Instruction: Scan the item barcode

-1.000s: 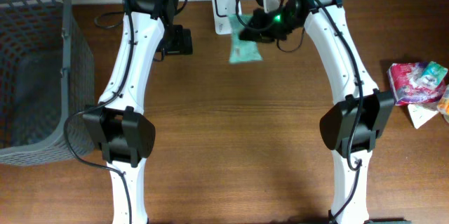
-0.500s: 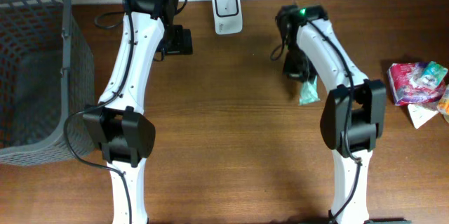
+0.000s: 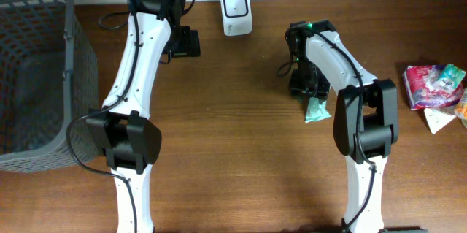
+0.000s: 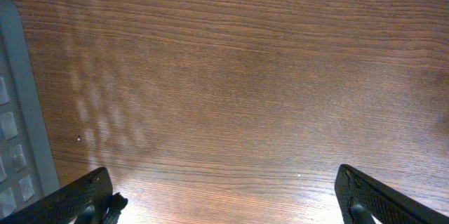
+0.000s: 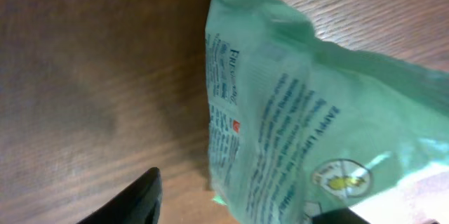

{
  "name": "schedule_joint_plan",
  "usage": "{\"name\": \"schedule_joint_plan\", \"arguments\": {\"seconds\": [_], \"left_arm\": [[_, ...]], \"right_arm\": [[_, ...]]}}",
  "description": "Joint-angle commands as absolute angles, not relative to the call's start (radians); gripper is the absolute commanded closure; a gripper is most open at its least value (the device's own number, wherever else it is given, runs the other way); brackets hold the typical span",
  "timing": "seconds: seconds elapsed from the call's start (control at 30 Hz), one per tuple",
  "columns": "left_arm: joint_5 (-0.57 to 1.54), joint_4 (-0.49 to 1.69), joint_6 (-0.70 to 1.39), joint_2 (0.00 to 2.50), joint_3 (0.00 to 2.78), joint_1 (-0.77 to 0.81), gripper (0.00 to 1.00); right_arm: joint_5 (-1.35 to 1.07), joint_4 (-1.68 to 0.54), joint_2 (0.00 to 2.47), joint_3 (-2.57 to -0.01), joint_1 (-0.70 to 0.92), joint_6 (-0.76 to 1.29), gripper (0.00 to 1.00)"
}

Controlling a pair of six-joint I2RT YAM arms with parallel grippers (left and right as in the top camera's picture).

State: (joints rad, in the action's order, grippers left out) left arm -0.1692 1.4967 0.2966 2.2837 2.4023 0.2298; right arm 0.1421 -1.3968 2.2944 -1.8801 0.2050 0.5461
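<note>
The item is a light green packet (image 3: 316,109) with printed text, lying on the wooden table right of centre. My right gripper (image 3: 305,85) hangs just above its far end. In the right wrist view the packet (image 5: 316,112) fills the right half. The jaws of my right gripper (image 5: 242,197) stand apart: the left finger (image 5: 133,199) is clear of the packet and the other sits at the packet's lower edge. The white barcode scanner (image 3: 236,1) stands at the back centre. My left gripper (image 3: 186,43) is open over bare wood, its fingers (image 4: 84,197) wide apart.
A grey mesh basket (image 3: 71,50) stands at the left edge, and its wall (image 4: 17,133) shows in the left wrist view. Several colourful packets (image 3: 434,85) lie at the far right edge of the table.
My right arm carried the green packet from in front of the scanner down to the table right of centre. Its jaws have parted and the packet now lies on the wood. The left arm has not moved.
</note>
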Motion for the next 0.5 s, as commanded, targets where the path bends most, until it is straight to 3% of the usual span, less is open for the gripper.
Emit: {"name": "schedule_joint_plan", "arguments": {"seconds": [0.0,0.03,0.2,0.47], "left_arm": [[-0.177,1.497,0.306,2.293,2.415,0.233,0.01],[-0.177,1.497,0.306,2.293,2.415,0.233,0.01],[-0.177,1.497,0.306,2.293,2.415,0.233,0.01],[-0.177,1.497,0.306,2.293,2.415,0.233,0.01]], "right_arm": [[0.116,-1.414,2.286,-1.874,0.211,0.548,0.74],[0.117,-1.417,2.286,-1.874,0.212,0.548,0.82],[0.189,-1.479,2.286,-1.874,0.212,0.521,0.9],[0.517,-1.598,2.294,-1.91,0.209,0.648,0.92]]}}
